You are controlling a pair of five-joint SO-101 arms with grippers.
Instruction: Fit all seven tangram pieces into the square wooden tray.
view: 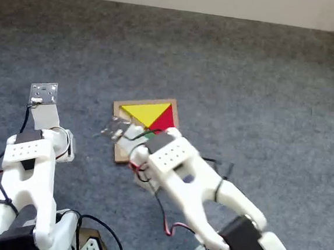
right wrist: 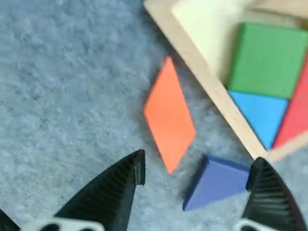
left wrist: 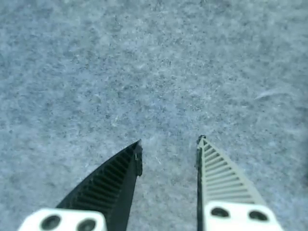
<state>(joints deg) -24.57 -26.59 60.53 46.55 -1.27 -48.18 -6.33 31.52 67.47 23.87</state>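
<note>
Right gripper (right wrist: 198, 166): we see it spread wide and holding nothing. Its two dark fingers (right wrist: 130, 175) hang low over the carpet, one on either side of the loose pieces.
Dark blue triangle (right wrist: 216, 183): it lies flat on the carpet just outside the tray's corner, between the open fingers. We judge it to be the piece lined up for the grasp.
Orange parallelogram (right wrist: 169, 115): it lies flat just beside the triangle and close along the tray's outer rim, touching neither as far as we can tell.
Wooden tray (right wrist: 211, 82): it sits on the carpet beneath the right arm. The green square (right wrist: 269, 60), light blue triangle (right wrist: 257, 113), red triangle (view: 166, 122) and yellow triangle (view: 144, 112) are already seated inside, packed edge to edge.
Edges: the raised rim stands between the loose pieces and the bed. We think each piece must be lifted over it rather than slid. The triangle's nearness to the rim and to the orange piece leaves little slack for a finger.
Open room: grey carpet (view: 247, 79) stretches bare on the far and right sides of the tray, giving free space to lift and turn.
Left gripper (left wrist: 168, 149): it is moderately open and empty, over bare carpet well apart from the tray and out of the right arm's way.
</note>
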